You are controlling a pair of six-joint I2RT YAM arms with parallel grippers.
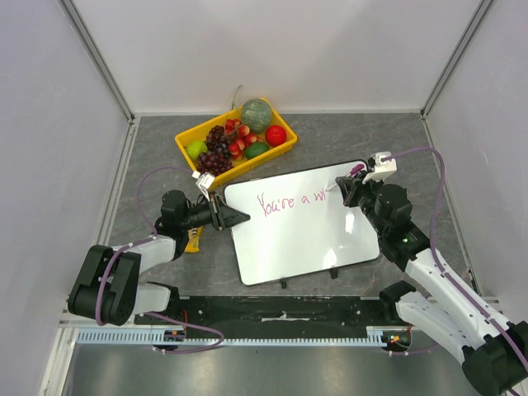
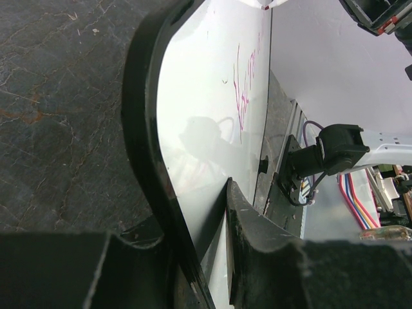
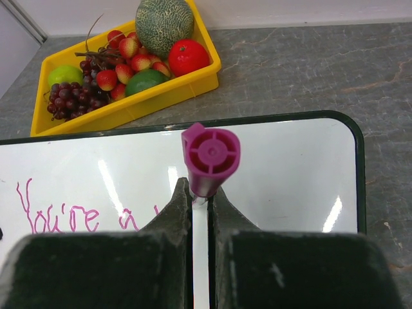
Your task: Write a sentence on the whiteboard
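The whiteboard [image 1: 301, 231] is held tilted, its far side raised off the grey table, with pink writing "You're a w" [image 1: 289, 200] along its far edge. My left gripper [image 1: 233, 218] is shut on the board's left rim; in the left wrist view the black rim [image 2: 145, 167] sits between my fingers [image 2: 257, 238]. My right gripper [image 1: 346, 191] is shut on a pink-capped marker [image 3: 210, 158] and holds it slanted, tip down on the board at the end of the writing. The board also shows in the right wrist view [image 3: 290, 174]. The marker's tip shows in the left wrist view.
A yellow tray [image 1: 187, 140] of fruit (grapes, strawberries, a melon, a lime, a red fruit) stands just beyond the board's far left corner. A small yellow object [image 1: 194, 239] lies under my left arm. Walls enclose the table on three sides.
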